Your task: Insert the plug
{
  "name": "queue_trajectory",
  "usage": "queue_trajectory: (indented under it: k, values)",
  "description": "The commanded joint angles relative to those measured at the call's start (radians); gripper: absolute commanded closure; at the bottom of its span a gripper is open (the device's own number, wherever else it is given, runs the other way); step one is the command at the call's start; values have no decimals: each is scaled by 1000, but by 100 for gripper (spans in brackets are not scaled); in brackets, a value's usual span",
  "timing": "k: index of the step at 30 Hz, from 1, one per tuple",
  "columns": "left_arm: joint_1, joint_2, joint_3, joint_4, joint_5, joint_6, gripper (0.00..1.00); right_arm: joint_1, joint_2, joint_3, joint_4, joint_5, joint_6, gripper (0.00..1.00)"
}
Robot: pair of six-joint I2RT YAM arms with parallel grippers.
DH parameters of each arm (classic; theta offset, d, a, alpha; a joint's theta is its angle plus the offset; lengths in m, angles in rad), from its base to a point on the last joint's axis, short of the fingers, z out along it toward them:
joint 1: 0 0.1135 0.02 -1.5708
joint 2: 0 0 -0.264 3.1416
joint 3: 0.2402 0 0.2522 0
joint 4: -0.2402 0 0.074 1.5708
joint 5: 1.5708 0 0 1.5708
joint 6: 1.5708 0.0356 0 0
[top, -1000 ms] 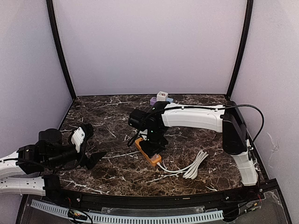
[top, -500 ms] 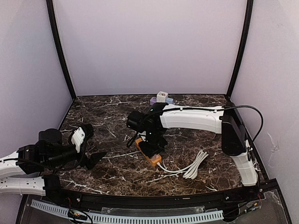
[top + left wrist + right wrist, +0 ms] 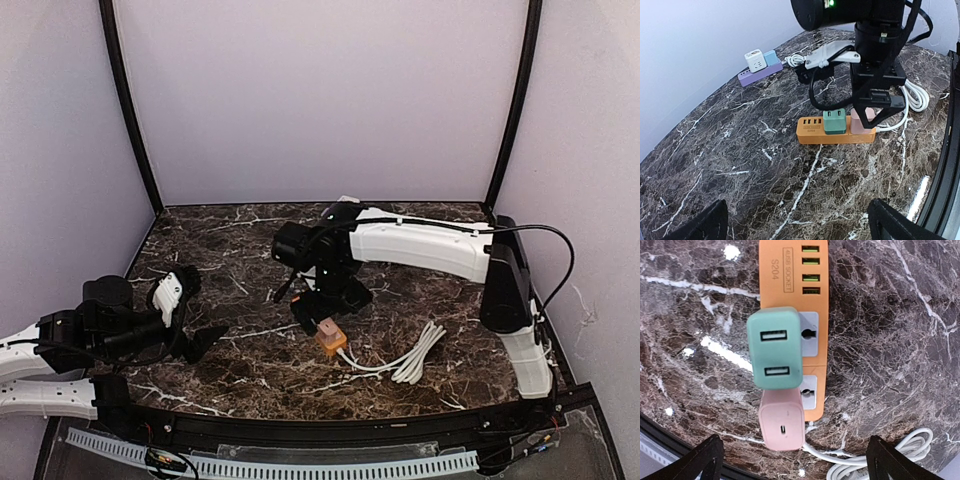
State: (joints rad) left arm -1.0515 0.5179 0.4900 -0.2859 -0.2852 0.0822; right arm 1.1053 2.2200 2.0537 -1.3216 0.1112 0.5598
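An orange power strip [image 3: 771, 282] lies mid-table, also seen in the top view [image 3: 331, 343] and the left wrist view [image 3: 812, 135]. A green charger [image 3: 775, 347] and a pink plug [image 3: 782, 420] stand in its sockets side by side, the pink plug [image 3: 860, 122] at the cable end. My right gripper [image 3: 797, 462] hangs open just above them, with its fingers on either side of the pink plug and not touching it. My left gripper [image 3: 190, 315] stays open at the table's left, holding nothing.
The strip's white cable [image 3: 412, 356] lies coiled to the right of it. A purple strip [image 3: 759, 76] carrying a white cube adaptor [image 3: 754, 60] and a blue one sits at the back wall. The dark front rail [image 3: 320, 430] runs along the near edge.
My right gripper has opened, let go of the pink plug and lifted a little off the strip. The left arm has not moved.
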Motion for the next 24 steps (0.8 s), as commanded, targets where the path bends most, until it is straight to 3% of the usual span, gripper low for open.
queue_trajectory:
  k: [1, 6, 12, 19, 24]
  values:
    - [4, 1, -10, 5, 6, 6, 1, -6, -105, 20, -7, -2, 2, 1]
    - [4, 21, 9, 5, -16, 10, 1, -24, -201, -58, 55, 26, -1, 1]
    - [4, 64, 53, 13, -123, 28, 1, -58, -317, -96, 181, 179, 21, 1]
    - [18, 142, 119, 23, -379, 156, 1, -186, -584, -360, 487, 230, 91, 1]
    - [135, 177, 154, 28, -359, 191, 1, -306, -743, -513, 606, 208, 127, 1]
